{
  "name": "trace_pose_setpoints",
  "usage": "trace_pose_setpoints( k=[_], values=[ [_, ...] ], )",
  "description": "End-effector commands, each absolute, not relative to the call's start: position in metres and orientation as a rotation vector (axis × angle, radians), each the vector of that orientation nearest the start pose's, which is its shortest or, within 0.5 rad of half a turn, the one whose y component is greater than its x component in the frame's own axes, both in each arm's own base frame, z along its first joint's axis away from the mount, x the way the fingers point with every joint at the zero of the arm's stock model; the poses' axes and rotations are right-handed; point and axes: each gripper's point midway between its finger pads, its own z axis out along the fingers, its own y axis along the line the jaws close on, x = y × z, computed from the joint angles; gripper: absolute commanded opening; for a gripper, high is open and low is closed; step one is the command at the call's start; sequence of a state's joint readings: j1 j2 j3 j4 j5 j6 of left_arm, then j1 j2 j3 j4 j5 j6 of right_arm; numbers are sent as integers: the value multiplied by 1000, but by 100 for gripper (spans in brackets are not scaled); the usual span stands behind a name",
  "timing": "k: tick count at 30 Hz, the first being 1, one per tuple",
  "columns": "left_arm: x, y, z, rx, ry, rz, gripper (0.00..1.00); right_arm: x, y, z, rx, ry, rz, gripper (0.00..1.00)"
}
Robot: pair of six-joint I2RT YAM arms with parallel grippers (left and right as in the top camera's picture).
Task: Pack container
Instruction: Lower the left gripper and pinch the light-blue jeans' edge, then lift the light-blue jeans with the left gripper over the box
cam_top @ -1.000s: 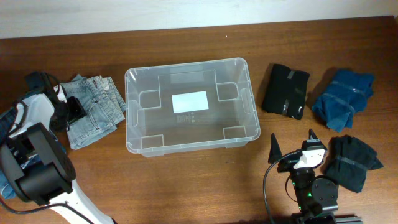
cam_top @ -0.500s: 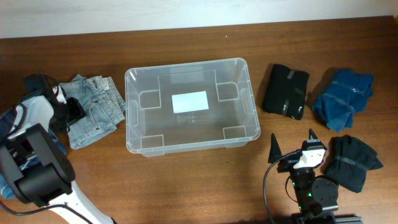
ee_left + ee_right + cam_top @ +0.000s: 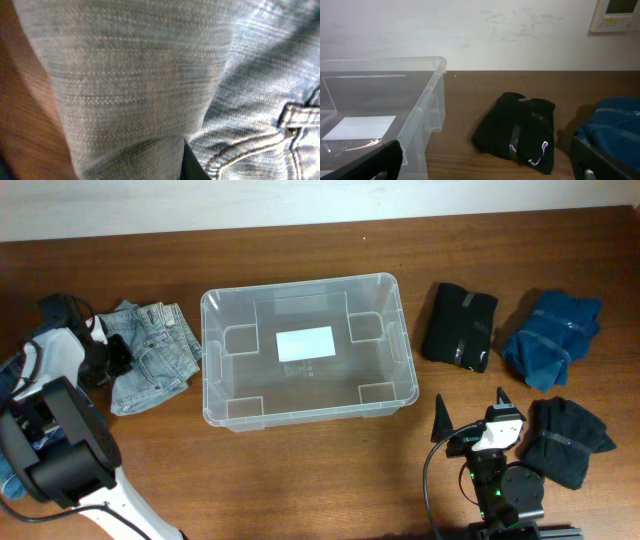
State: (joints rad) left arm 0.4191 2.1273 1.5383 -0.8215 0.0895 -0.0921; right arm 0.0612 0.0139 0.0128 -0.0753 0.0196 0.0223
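Note:
The container [image 3: 208, 370] is a large clear tub with a white label on its base, standing empty mid-table. Its corner also fills the left of the right wrist view as the container [image 3: 427, 95]. Folded light-blue jeans [image 3: 155, 350] lie left of it. My left gripper [image 3: 108, 358] is at their left edge, shut on a fold of the denim. The jeans [image 3: 150, 75] fill the left wrist view, and only a black sliver of one finger [image 3: 193, 167] shows. My right gripper [image 3: 470, 408] stands open near the front edge, nothing between its fingers.
A black banded clothes bundle [image 3: 460, 325] lies right of the container and shows as the black bundle [image 3: 520, 130] ahead of my right gripper. A blue bundle [image 3: 552, 338] lies further right. A dark bundle [image 3: 568, 440] sits beside the right arm. More fabric lies at the far left edge.
My left gripper has closed on the jeans' left edge, and the denim has shifted slightly left. The right arm has not moved.

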Motion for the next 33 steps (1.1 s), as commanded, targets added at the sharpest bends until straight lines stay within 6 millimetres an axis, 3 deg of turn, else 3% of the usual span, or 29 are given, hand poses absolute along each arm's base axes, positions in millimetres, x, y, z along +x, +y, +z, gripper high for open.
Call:
trace_pose_setpoints(
  k=[1, 3, 4, 8, 13, 14, 16, 17, 20, 25, 28, 33],
  values=[
    [383, 163, -1, -775, 3025, -58, 1, 246, 8, 155, -1, 1650, 32, 99],
    [394, 166, 23, -767, 3006, -69, 1, 246, 8, 155, -1, 1650, 32, 98],
    [405, 168, 47, -759, 2980, -90, 1, 246, 8, 155, -1, 1650, 32, 98],
    [426, 162, 93, -758, 2901, -191, 0, 246, 8, 155, -1, 1650, 32, 98],
    [438, 162, 150, -790, 2810, -220, 1, 246, 8, 155, -1, 1650, 32, 98],
    [441, 162, 173, -789, 2775, -215, 1, 246, 8, 155, -1, 1650, 32, 98],
    [442, 160, 198, -770, 2738, -206, 1, 246, 8, 155, -1, 1650, 32, 99],
    [443, 152, 227, -730, 2699, -198, 0, 246, 8, 155, -1, 1650, 32, 99],
    [446, 137, 261, -669, 2642, -192, 0, 246, 8, 155, -1, 1651, 32, 99],
    [452, 76, 318, -460, 2534, -303, 0, 246, 8, 155, -1, 1650, 32, 98],
    [455, -7, 358, -296, 2437, -663, 1, 246, 8, 155, -1, 1650, 32, 98],
    [449, -88, 383, -108, 2385, -942, 1, 246, 8, 155, -1, 1650, 32, 99]
  ],
)
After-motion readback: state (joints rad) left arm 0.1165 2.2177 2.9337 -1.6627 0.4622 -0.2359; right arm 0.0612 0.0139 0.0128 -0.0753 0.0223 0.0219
